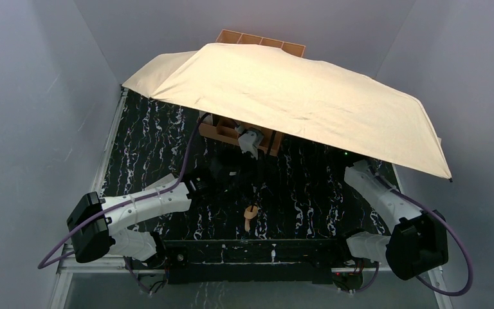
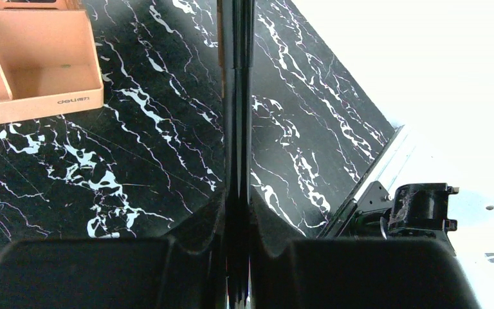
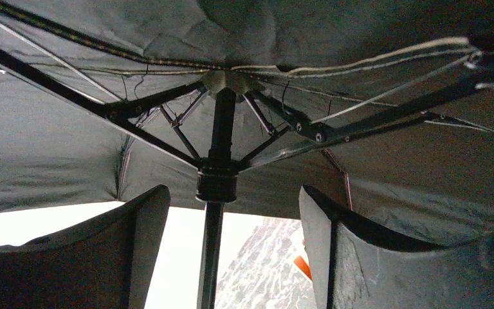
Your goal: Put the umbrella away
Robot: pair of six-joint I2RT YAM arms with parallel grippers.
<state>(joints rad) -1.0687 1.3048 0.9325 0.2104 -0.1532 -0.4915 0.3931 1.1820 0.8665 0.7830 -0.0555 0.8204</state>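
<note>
The umbrella (image 1: 302,96) is open, its tan canopy spread over the back and right of the table. Its cream handle (image 1: 251,216) hangs low near the front middle. My left gripper (image 1: 224,170) is shut on the black shaft (image 2: 238,96), which runs straight up between its fingers (image 2: 199,222). My right gripper (image 3: 231,225) is open under the canopy's black underside (image 3: 51,161). The shaft (image 3: 213,257) passes between its fingers without touching them, just below the runner (image 3: 217,183) and ribs (image 3: 154,103). In the top view only the right arm (image 1: 368,181) shows; the canopy hides its fingers.
A peach file organizer (image 1: 260,44) stands at the back, mostly under the canopy; its front part (image 2: 38,64) shows in the left wrist view. A small pale box (image 1: 249,139) sits by it. The black marble tabletop (image 1: 141,148) ends at a metal rail on the left.
</note>
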